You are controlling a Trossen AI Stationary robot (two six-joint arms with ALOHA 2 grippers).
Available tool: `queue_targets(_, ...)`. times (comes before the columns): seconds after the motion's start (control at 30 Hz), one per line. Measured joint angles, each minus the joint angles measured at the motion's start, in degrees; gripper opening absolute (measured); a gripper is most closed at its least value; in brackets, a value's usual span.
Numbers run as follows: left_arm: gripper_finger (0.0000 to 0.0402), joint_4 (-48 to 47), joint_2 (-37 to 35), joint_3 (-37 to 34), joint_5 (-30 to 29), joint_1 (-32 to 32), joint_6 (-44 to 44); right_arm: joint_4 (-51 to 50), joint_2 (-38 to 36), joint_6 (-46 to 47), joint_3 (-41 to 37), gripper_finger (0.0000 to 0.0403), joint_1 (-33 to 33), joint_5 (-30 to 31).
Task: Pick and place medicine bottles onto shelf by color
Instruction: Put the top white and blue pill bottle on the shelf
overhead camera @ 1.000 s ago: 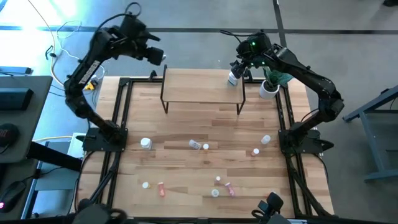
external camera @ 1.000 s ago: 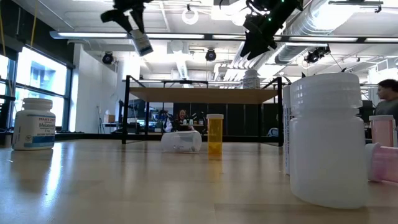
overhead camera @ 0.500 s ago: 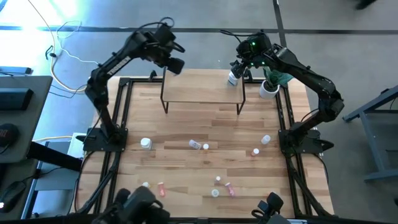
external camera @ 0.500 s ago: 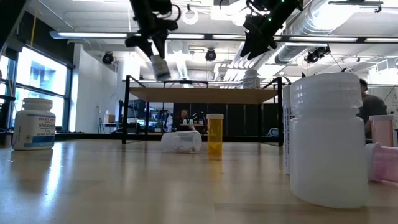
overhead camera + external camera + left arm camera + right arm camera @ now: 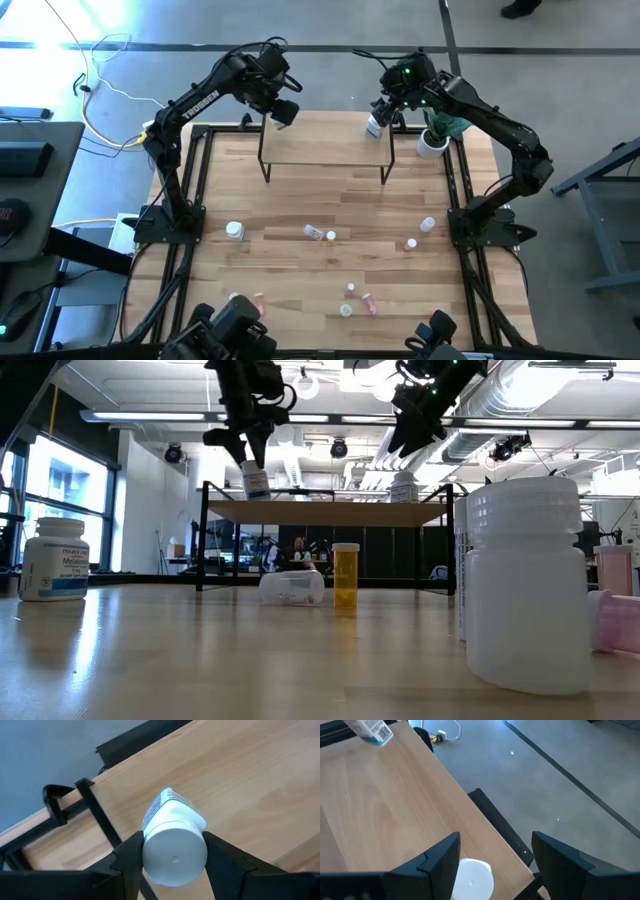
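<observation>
Hovering over the shelf point(image 5: 325, 138) at upper centre, my left end effector point(image 5: 283, 112) clamps a white medicine bottle point(image 5: 172, 837) just below its cap. It seems light, rigid and slick. My right end effector point(image 5: 377, 122) is spread around another white bottle point(image 5: 471, 878).

1. The left gripper point(image 5: 283, 110) has come down and a little across to the left end of the low light-wood shelf with black legs point(image 5: 330, 140).
2. The white bottle with a blue label point(image 5: 256, 482) that it holds has come down with it. In the low view the bottle now hangs just above the shelf top; before, it was higher up and a little to the left.
3. The left arm has swung a little to the right and down toward the shelf.
</observation>
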Motion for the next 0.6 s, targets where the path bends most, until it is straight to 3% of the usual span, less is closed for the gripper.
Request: queue_targets(0.6,0.0163,-0.49,1.7,0.0,0.48,0.09,0.59,-1.92,0.0,-0.24,0.0,0.0236,-0.02,0.02)
